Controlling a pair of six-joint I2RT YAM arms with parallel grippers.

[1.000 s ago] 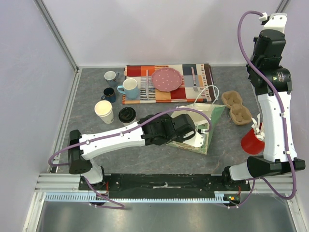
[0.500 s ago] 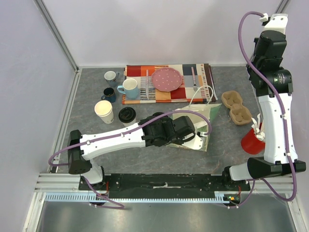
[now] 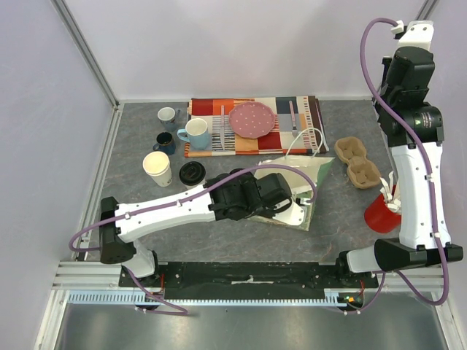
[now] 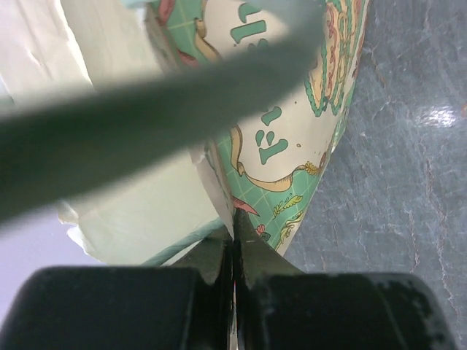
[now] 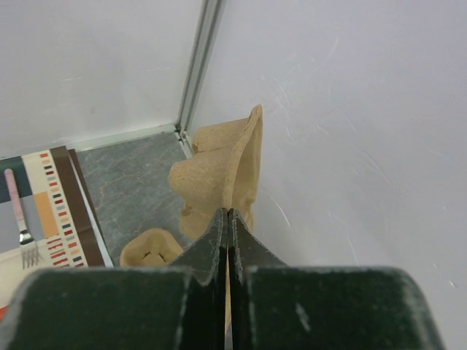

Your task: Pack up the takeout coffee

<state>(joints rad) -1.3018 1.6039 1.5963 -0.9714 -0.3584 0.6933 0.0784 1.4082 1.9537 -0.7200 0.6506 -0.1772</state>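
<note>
Top external view: well left of the left gripper [image 4: 234, 219], past its forearm, an open cup [image 3: 157, 168] stands with a black lid [image 3: 192, 173] just to its right. Whether that lid sits on a second cup I cannot tell. Three mugs [image 3: 195, 133] cluster behind them. The left gripper is pinched narrow on the edge of a green printed bag [image 3: 310, 175], which stands upright, its open top around the fingers and to their right. Behind this hand, a pink plate [image 3: 252, 119] and a fork [image 3: 293, 120] rest on a striped mat [image 3: 211, 109]. Further right, a cardboard carrier [image 3: 357, 162] lies on the table, and another is held up in the air by the right gripper [image 5: 228, 215]. That gripper's fingers are pressed together on that carrier's edge. A red cup [image 3: 379, 214] stands beside the right arm.
</note>
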